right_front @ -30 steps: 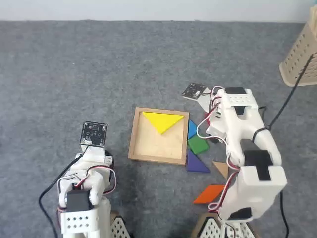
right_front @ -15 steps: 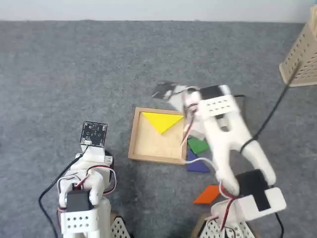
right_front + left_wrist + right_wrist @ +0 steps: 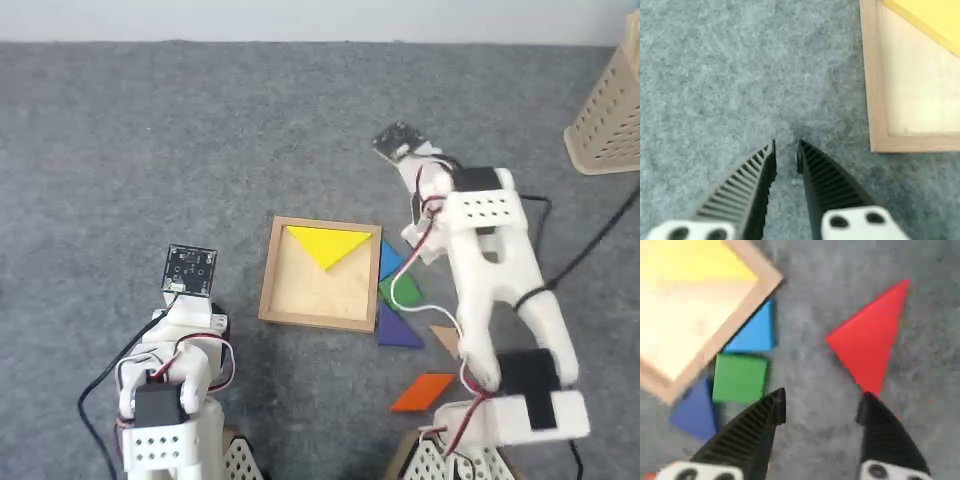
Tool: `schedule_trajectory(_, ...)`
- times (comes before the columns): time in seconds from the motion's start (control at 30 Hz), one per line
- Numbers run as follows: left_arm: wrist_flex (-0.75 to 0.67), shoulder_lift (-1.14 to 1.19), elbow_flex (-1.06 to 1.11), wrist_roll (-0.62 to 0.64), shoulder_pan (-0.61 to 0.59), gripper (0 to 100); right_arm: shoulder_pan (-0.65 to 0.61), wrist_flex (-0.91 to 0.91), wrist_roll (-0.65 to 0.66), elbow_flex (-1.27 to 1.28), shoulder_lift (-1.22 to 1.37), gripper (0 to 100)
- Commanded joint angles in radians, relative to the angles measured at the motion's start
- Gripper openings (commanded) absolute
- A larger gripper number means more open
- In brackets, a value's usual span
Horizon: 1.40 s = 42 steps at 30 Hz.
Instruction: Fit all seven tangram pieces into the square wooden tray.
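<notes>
The square wooden tray [image 3: 270, 290] lies mid-table with a yellow triangle [image 3: 327, 244] in its far half. Along its right side lie a blue piece [image 3: 388, 261], a green square [image 3: 401, 292] and a purple triangle [image 3: 398, 329]; a tan triangle [image 3: 445, 338] and an orange parallelogram [image 3: 422, 390] lie nearer the arm bases. My right gripper [image 3: 822, 402] hangs open above the carpet, the red triangle [image 3: 867, 342] just ahead of it and one tip close to a finger [image 3: 875, 420]. My left gripper [image 3: 786, 146] is slightly open and empty, left of the tray [image 3: 871, 100].
A perforated beige basket [image 3: 612, 110] stands at the far right edge. The right arm [image 3: 490, 260] stretches over the carpet right of the tray. Grey carpet spreads out to the left and far side.
The right arm swung left toward the tray's far right corner, then back to the right and farther out. The left arm stayed still.
</notes>
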Motion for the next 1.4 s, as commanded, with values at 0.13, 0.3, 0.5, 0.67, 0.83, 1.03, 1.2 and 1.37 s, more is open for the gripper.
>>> schedule_trajectory(0.13,0.0,-0.021,-0.01,0.008,0.003,7,0.004,0.022,-0.144,-0.339,0.266,28.5)
schedule_trajectory(0.3,0.0,-0.021,-0.01,0.008,0.003,7,0.019,0.079,-0.135,-0.512,0.486,28.6)
schedule_trajectory(0.5,0.0,-0.021,-0.01,0.008,0.003,7,0.048,0.084,-0.103,-0.56,0.588,28.5)
schedule_trajectory(0.67,0.0,-0.021,-0.01,0.008,0.003,7,0.068,0.082,-0.086,-0.56,0.615,28.5)
schedule_trajectory(0.83,0.0,-0.021,-0.01,0.008,0.003,7,0.077,0.097,-0.086,-0.56,0.653,28.4)
schedule_trajectory(1.03,0.0,-0.021,-0.01,0.008,0.003,7,0.097,0.096,-0.084,-0.568,0.676,17.1)
schedule_trajectory(1.2,0.0,-0.021,-0.01,0.008,0.003,7,0.097,0.096,-0.091,-0.568,0.671,8.6)
schedule_trajectory(1.37,0.0,-0.021,-0.01,0.008,0.003,7,0.101,0.105,-0.109,-0.586,0.631,0.2)
